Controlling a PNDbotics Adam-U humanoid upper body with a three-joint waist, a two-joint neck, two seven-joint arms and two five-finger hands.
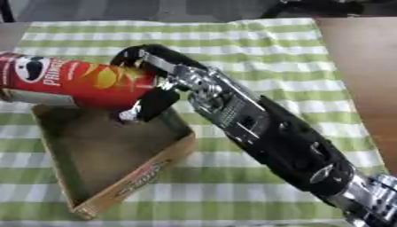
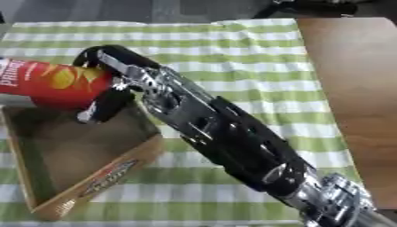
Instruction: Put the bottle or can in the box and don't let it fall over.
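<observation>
One right hand [image 1: 151, 84] — fingers and thumb curled round one red can [image 1: 74, 84], held lying on its side, extending to the hand's left. One open cardboard box [image 1: 147, 170] sits directly below the hand and can, on one green-and-white checked cloth [image 1: 256, 44] covering the table [image 1: 364, 66].

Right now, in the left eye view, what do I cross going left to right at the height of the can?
Red Pringles can, lying nearly sideways above the cardboard box → right robot hand curled round the can's right end → green checked tablecloth → bare wooden table.
</observation>
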